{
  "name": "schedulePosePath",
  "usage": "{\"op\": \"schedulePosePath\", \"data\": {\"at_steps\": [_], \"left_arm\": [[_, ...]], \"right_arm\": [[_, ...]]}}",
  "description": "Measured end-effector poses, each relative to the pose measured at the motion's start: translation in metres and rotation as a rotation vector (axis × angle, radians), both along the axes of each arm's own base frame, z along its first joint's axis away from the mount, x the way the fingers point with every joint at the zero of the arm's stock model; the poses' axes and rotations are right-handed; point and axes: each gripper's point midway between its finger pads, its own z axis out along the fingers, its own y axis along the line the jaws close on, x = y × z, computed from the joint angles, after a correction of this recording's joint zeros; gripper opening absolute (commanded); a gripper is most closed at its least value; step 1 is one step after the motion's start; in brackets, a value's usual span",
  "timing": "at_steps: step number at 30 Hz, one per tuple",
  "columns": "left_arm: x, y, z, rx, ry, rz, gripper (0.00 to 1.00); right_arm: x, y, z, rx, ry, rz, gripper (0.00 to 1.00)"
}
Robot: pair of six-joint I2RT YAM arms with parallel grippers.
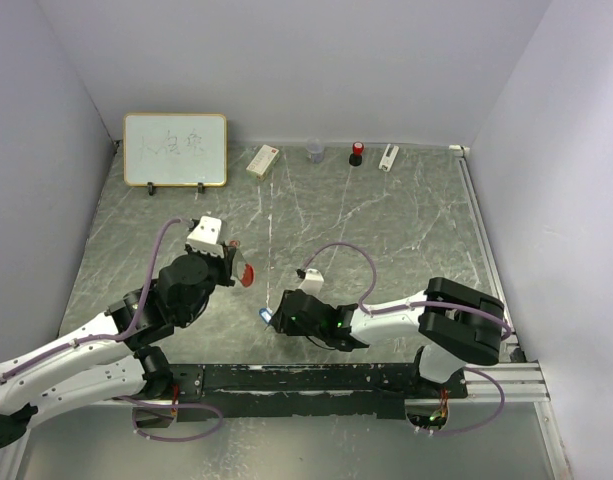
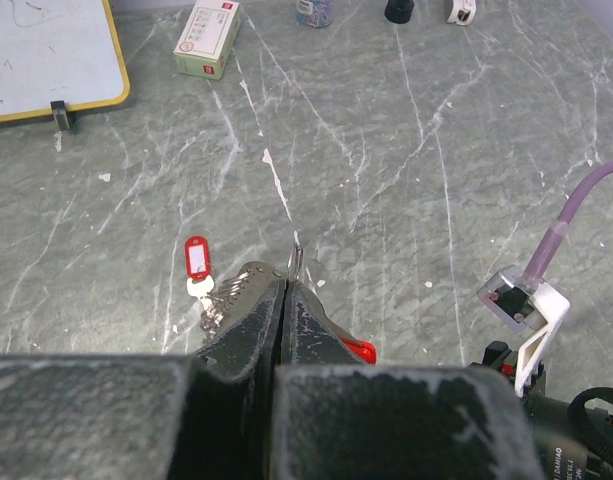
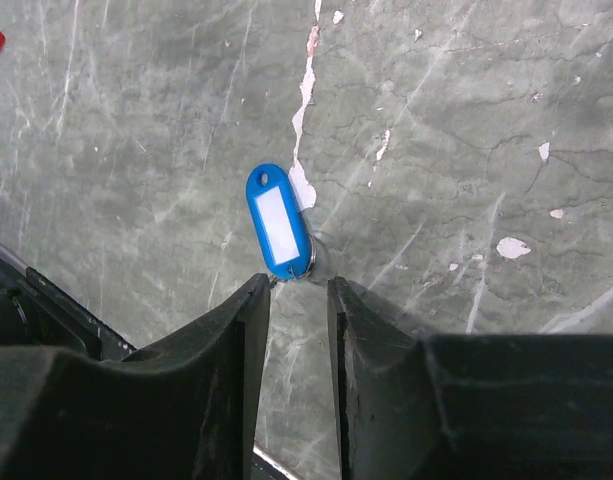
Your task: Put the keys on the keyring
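Overhead view looks down from the near edge; both wrist views sit close above the same grey marbled counter.

Open counter through the middle and right, free up to the back row. Along the back wall, a whiteboard, a small box, a clear cup, a small red-and-black object and a white object. Near the front, only a narrow lane between the left gripper and the right gripper. Above the right arm, a looping purple cable; close in front of it, a black rail. Just left of the left fingers, the red key; just ahead of the slightly parted right fingers, the blue key. No gap between the left fingers, pinched on the keyring
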Motion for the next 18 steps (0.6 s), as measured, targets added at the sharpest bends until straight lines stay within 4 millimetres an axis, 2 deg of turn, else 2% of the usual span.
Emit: {"op": "schedulePosePath", "data": {"at_steps": [11,18], "left_arm": [[-0.0004,-0.0001,-0.0036,0.006,0.005,-0.002,0.07],[-0.0005,-0.0004,-0.0037,0.003,0.007,-0.002,0.07]], "right_arm": [[0.0029,0.0007,-0.0023,0.002,-0.004,-0.016,0.26],[0.0043,0.0027,-0.0033,0.011,-0.005,-0.024,0.21]]}}
